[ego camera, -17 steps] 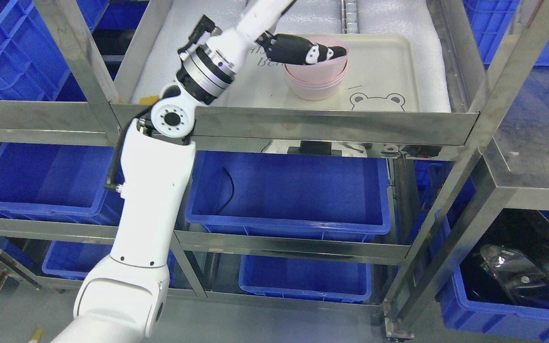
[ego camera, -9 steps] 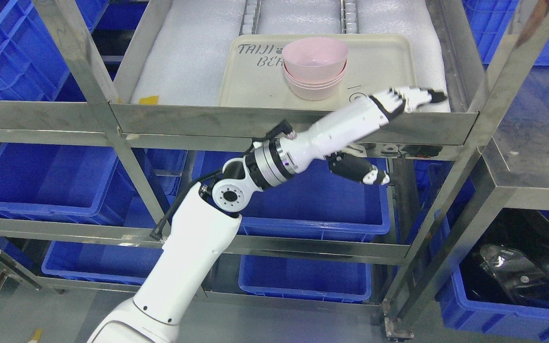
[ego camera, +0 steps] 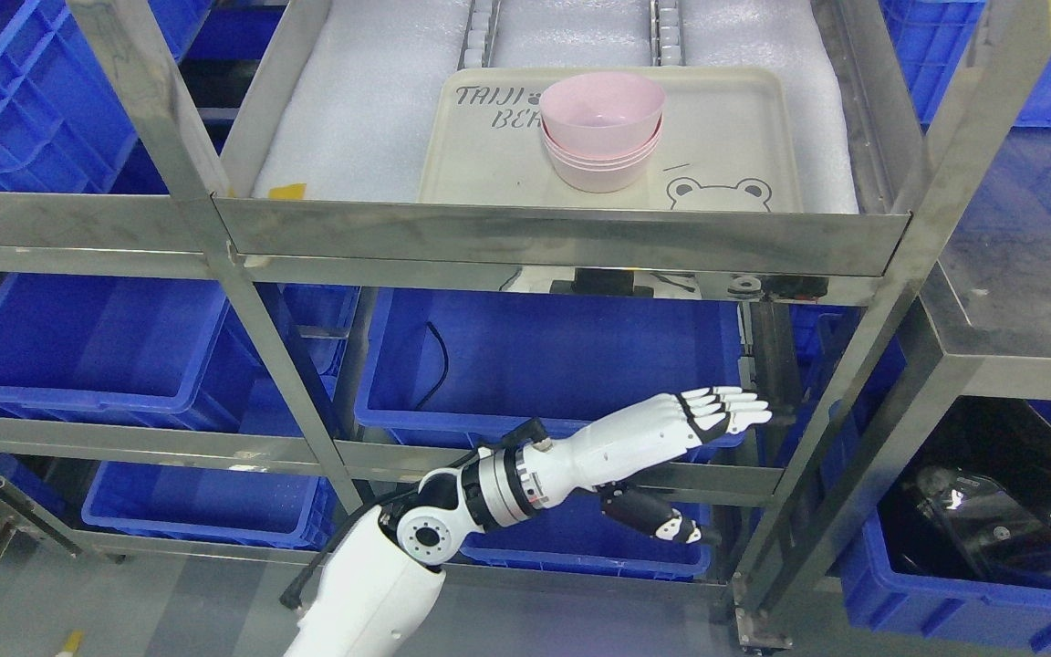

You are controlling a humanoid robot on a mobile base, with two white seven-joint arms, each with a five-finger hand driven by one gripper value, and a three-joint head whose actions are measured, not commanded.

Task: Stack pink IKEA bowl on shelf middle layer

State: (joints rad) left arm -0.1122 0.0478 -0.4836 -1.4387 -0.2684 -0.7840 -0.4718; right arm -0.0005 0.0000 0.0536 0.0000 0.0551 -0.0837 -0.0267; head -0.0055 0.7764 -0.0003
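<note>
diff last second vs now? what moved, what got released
The left hand let go of the top pink bowl and drew back off the shelf, dropping down and toward the robot; it now hangs open in front of the blue bin below. Unchanged: the bowl stack sits nested on the cream tray, same spot.

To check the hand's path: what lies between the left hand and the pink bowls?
In the head view, the shelf's steel front rail and a blue bin lie between left hand and pink bowls.

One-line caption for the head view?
Pink bowls stacked on the bear-print tray; left hand open, empty, low beside blue bins.
</note>
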